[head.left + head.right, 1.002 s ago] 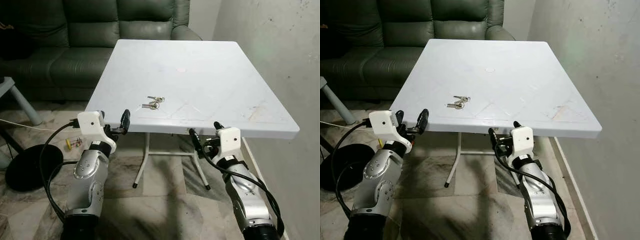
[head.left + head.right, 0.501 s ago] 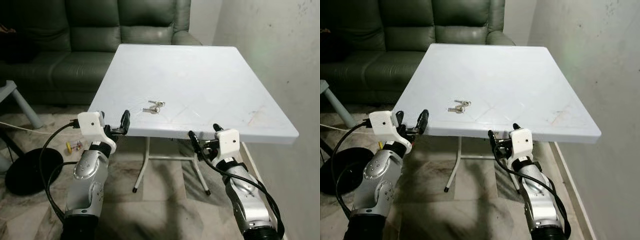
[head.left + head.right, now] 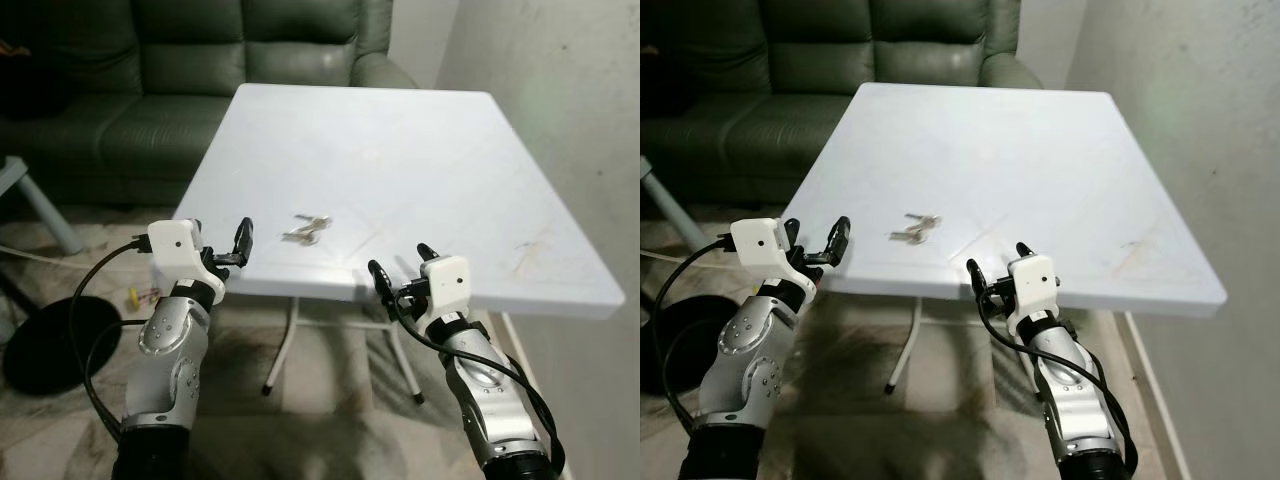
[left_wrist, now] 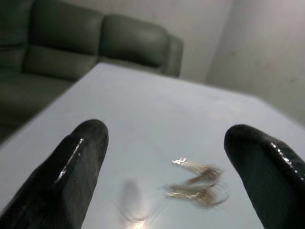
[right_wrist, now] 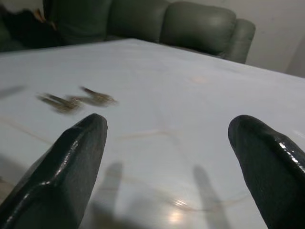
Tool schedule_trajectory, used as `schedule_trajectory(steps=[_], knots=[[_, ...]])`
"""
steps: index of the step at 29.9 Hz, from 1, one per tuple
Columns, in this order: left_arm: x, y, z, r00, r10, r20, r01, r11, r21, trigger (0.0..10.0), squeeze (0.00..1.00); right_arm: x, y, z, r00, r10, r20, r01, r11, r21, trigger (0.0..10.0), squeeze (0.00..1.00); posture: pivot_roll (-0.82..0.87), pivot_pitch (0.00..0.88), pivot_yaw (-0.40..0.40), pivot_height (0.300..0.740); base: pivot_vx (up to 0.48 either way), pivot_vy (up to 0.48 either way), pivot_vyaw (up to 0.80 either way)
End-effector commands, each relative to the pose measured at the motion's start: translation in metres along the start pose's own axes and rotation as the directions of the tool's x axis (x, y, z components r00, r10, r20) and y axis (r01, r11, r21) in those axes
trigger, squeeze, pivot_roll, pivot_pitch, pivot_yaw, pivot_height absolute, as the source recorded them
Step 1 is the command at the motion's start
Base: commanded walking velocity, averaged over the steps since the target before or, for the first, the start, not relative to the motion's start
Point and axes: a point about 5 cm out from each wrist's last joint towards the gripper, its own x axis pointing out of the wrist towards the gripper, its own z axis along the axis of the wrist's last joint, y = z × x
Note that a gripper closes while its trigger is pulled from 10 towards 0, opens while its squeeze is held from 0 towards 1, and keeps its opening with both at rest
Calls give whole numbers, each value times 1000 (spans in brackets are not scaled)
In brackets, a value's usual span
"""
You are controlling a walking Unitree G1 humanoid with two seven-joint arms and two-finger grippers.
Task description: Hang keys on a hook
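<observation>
Keys (image 3: 305, 229) are lying near the white table's (image 3: 450, 170) front edge at 12 o'clock as I'm closing in, left gripper (image 3: 220, 243) and right gripper (image 3: 399, 274) both wide open, empty.

The 2 head views look forward and down from above the near edge of the white table (image 3: 420, 140), facing the far sofa (image 3: 200, 50) and sharing nearly the whole scene. Each wrist view looks low across the tabletop between its own 2 black fingers; both take in the keys (image 4: 198, 183), lying close by, and the sofa.
</observation>
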Motion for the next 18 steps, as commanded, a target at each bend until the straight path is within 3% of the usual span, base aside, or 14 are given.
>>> schedule_trajectory(steps=[1, 10, 13, 18], knots=[[-2, 11, 2, 1000, 28, -5, -28, 999, 26, 10000, 0, 5, 8, 6, 999, 21, 27, -21, 1000, 16, 10000, 0, 26, 0, -14, 740, 349, 0, 800], [-2, 10, 2, 1000, 30, -2, -30, 999, 20, 10000, 0, 5, 10, 8, 998, 42, 36, -42, 999, -9, 10000, 0, 27, 0, -19, 740, 347, 0, 771], [-2, 9, 1, 1000, 30, -3, -30, 999, 21, 10000, 0, 5, 10, 10, 997, 33, 63, -37, 998, 52, 10000, 0, 28, 0, -22, 740, 349, 0, 0], [-2, 10, 2, 999, 32, 2, -32, 999, 13, 10000, 0, 6, 11, 10, 998, 49, 51, -50, 998, 29, 10000, 0, 27, 0, -23, 740, 335, 0, 0]])
